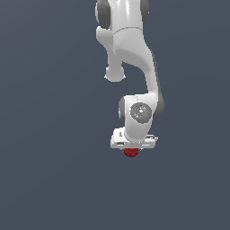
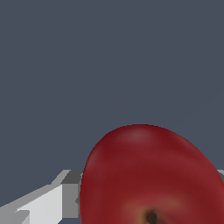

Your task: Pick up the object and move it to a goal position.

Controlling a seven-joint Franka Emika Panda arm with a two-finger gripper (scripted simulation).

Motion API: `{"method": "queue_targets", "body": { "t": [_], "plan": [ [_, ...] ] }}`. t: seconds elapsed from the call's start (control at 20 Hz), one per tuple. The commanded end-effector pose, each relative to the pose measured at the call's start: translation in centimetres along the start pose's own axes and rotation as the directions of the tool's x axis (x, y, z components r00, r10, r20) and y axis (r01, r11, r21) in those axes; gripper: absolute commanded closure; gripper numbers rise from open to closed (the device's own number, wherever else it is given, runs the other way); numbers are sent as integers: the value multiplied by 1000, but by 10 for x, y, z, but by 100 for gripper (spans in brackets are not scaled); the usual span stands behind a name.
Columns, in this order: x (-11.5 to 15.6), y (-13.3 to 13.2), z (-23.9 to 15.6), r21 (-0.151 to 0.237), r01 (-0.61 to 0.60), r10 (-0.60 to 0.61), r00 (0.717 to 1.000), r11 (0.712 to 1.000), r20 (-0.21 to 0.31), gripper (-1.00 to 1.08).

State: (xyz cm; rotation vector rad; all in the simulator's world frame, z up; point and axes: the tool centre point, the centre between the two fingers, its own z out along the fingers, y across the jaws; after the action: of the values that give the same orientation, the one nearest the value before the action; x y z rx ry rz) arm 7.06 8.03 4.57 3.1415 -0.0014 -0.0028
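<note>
Bare simulator scene; flat featureless blue-grey backdrop (image 1: 45,134)

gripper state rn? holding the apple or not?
Gripper: right at the apple, fingers alongside it, but closed or open cannot be told.

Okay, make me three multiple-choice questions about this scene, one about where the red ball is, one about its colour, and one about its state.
1. Where is the apple-like ball?
A. Right under the gripper
B. Far off at the exterior view's left
C. On top of the arm

2. What colour is the ball?
A. Green
B. Dark red
C. Yellow

3. What shows on the ball in the wrist view?
A. A dark dimple
B. A slice cut away
C. A white label

Answers: A, it peeks out below the white gripper; B, both views show dark red; A, a dark dimple sits on its surface.
</note>
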Motion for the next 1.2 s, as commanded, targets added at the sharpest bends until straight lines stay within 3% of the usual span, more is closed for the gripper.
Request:
{"method": "queue_targets", "body": {
  "t": [0.0,0.2,0.45,1.15],
  "plan": [
    [0,2,0,0,0,0,1000,1000,0,108],
    [-3,14,0,0,0,0,1000,1000,0,108],
    [-11,49,-1,0,0,0,1000,1000,0,108],
    [-42,209,-7,0,-1,1,1000,1000,-1,108]
  ]
}}
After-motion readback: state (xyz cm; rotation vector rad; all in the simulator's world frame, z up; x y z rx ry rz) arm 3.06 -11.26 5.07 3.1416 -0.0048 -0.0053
